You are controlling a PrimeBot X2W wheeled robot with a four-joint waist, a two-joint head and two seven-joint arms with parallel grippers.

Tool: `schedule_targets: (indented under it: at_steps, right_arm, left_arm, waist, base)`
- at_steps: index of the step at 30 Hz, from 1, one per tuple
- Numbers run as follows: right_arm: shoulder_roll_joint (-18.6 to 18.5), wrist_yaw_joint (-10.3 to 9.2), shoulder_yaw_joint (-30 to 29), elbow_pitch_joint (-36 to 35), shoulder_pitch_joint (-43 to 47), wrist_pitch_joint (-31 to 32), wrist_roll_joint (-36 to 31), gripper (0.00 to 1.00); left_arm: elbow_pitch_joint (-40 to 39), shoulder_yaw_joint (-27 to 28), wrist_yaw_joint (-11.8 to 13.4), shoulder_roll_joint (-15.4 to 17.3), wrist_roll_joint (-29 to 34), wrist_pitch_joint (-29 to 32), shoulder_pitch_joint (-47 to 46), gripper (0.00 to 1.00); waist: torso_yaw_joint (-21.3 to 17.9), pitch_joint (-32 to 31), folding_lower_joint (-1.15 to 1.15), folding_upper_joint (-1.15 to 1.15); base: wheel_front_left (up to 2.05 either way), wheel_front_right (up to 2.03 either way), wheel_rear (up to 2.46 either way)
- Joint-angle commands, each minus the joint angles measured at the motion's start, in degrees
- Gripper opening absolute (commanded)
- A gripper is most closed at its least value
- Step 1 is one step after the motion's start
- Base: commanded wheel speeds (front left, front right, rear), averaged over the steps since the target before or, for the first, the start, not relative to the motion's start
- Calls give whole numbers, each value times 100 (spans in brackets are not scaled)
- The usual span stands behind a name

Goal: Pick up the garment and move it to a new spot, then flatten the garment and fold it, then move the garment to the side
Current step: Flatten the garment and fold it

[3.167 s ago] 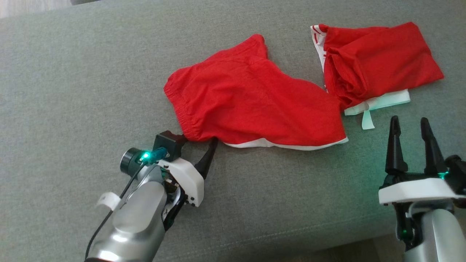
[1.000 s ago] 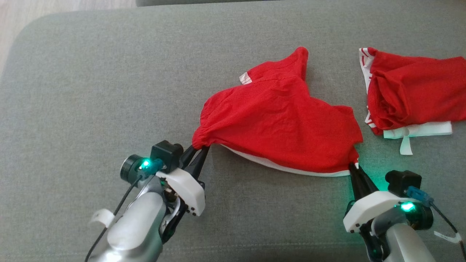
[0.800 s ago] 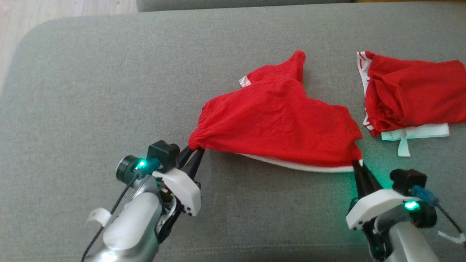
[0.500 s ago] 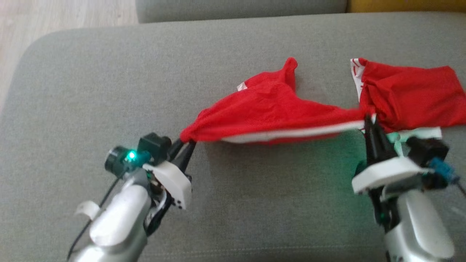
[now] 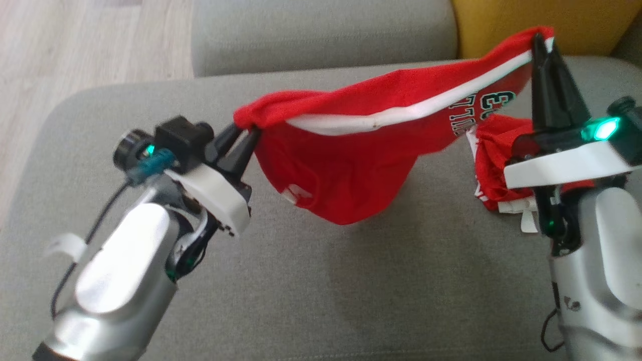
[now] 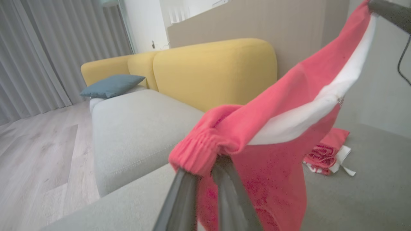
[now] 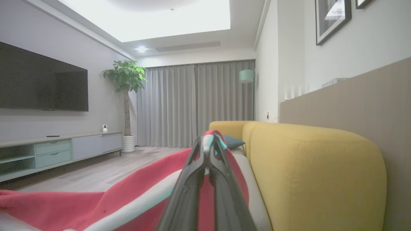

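Observation:
The garment is a pair of red shorts with a white side stripe and white lettering. It hangs in the air above the grey sofa seat, stretched between both grippers. My left gripper is shut on its elastic waistband corner. Higher up at the right, my right gripper is shut on the opposite corner, with cloth pinched between its closed fingertips. The middle of the garment sags down and its lowest point hovers near the cushion.
A second red and white garment lies crumpled on the seat at the right, partly behind my right wrist. A grey cushion and a yellow sofa back stand beyond. Wood floor lies past the seat's left edge.
Both grippers have lifted the garment off the seat. The shorts now hang and show their lettering. The head camera has tilted up.

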Motion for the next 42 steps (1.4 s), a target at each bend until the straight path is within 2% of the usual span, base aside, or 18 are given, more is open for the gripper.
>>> schedule_targets:
  at_steps: [1, 6, 13, 18, 24, 28, 33, 37, 42]
  right_arm:
    - [-36, 18, 150, -343, -292, 34, -40, 0]
    - [-26, 18, 154, -687, -174, 190, -59, 0]
    - [101, 18, 96, -1419, 677, 616, -57, 0]
    - [170, 18, 29, -1922, 986, 995, -74, 0]
    - [195, 18, -10, -1884, 594, 1388, -66, 0]
    - [186, 18, -76, -1321, -420, 1720, 97, 0]
    - [-57, 18, 11, 168, -2541, 1704, 165, 0]
    - [-143, 18, -46, 1651, -4445, 1082, 69, 0]
    - [34, 18, -418, 3045, -6079, -187, -249, 0]
  left_arm:
    - [-406, 355, 48, 212, -88, 80, -407, 0]
    - [-1021, 513, 178, 279, -319, 346, -307, 0]
    - [-2045, 679, 384, 448, -921, 960, 364, 0]
    - [-2671, 862, 563, 662, -1063, 1248, 530, 0]
    - [-2709, 891, 473, 756, -1201, 1548, 243, 0]
    - [-2190, 1039, 271, 730, -1496, 1829, -501, 0]
    - [-802, 1191, 8, 693, -1525, 1976, -2156, 0]
    - [384, 1219, -106, 623, -1121, 1509, -3777, 0]
    - [1622, 1232, -123, 423, -563, 364, -5278, 0]
  waist:
    - [-38, -135, 0, 0]
    - [-60, -311, 0, 0]
    - [-80, -481, 0, 0]
    - [-80, -401, 0, 0]
    - [-115, -93, 0, 0]
    - [-140, 523, 0, 0]
    - [-141, 1474, 0, 0]
    - [-134, 2092, 0, 0]
    - [-136, 2529, 0, 0]
  base:
    - [0, 0, 0]
    - [0, 0, 0]
    - [0, 0, 0]
    - [0, 0, 0]
    - [0, 0, 0]
    - [0, 0, 0]
    - [0, 0, 0]
    - [0, 0, 0]
    - [0, 0, 0]
